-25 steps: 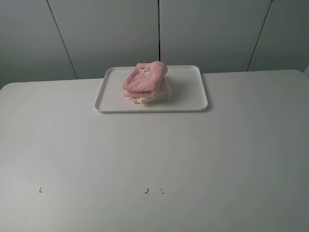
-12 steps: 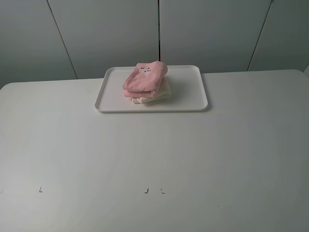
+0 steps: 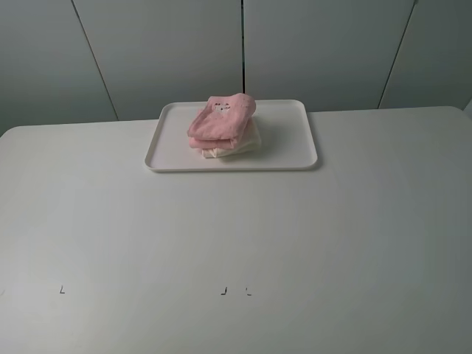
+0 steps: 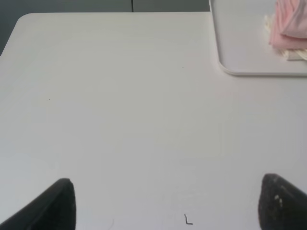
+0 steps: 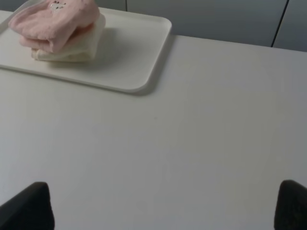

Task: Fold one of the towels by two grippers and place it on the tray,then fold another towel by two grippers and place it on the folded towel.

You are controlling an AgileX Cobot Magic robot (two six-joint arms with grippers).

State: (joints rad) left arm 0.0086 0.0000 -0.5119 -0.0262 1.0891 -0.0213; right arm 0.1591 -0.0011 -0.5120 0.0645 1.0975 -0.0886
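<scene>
From the high view, the white tray (image 3: pixel 295 144) sits toward the far side of the white table (image 3: pixel 236 243), and on it the folded pink towel (image 3: pixel 220 122) lies on top of the folded cream towel (image 3: pixel 234 147), whose edge peeks out beneath; neither arm shows in this view. In the left wrist view, the left hand (image 4: pixel 165 203) hangs over bare table with its two dark fingertips (image 4: pixel 57 203) spread wide and nothing between them, well apart from the tray corner and the stack at the far edge of the picture. In the right wrist view, the right hand (image 5: pixel 158 206) is likewise spread wide and empty above the table, with the tray, the pink towel (image 5: pixel 55 19) and the cream towel (image 5: pixel 79 45) under it well away. Judging from how things lie, both folds and both placements look done, so the task appears complete; the next move probably calls for no more than keeping both hands clear of the stack.
</scene>
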